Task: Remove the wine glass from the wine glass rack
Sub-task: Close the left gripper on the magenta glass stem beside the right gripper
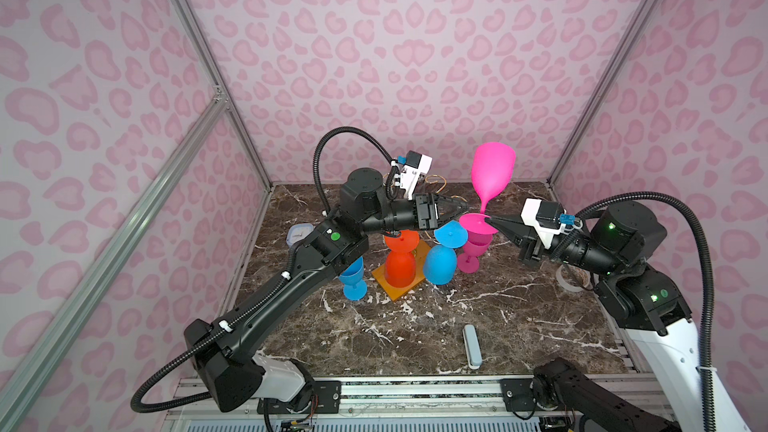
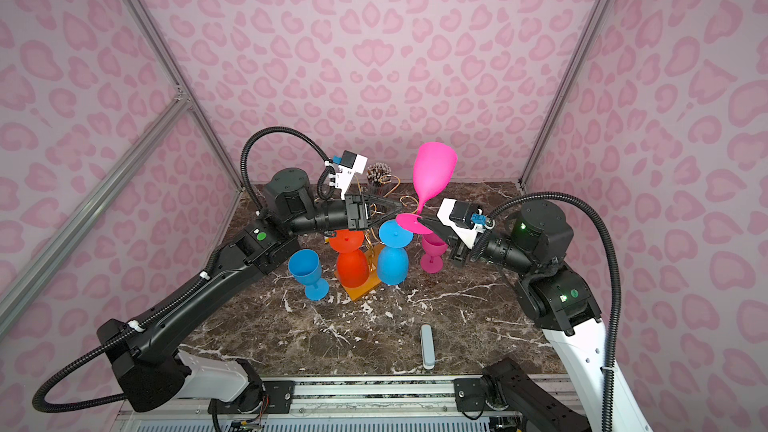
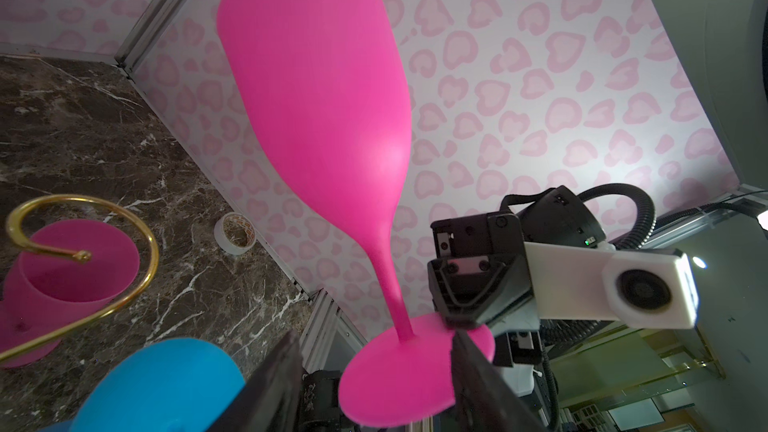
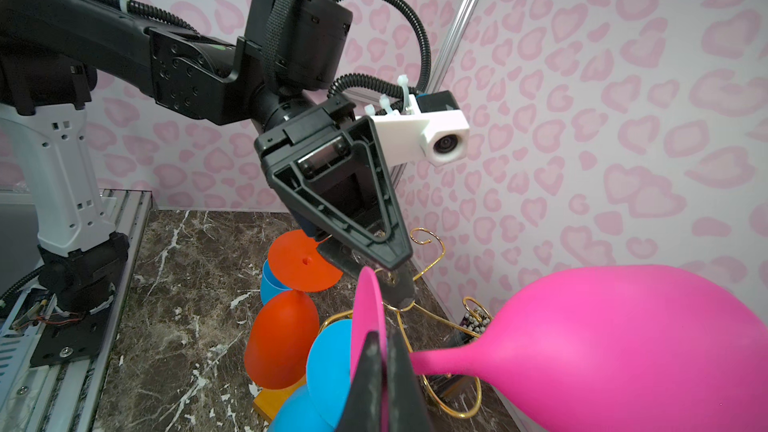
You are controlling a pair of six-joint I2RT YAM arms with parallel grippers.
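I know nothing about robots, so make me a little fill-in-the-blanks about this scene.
The tall glass that the right hand pinches by the foot is ____. On the rack, a blue glass hangs upside down beside an ____ one. The left hand has its jaws ____.
Missing words: pink; orange; open.

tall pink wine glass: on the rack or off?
Off. The pink wine glass is in the air, bowl up, tilted, its foot pinched by the right gripper, above the wine glass rack.
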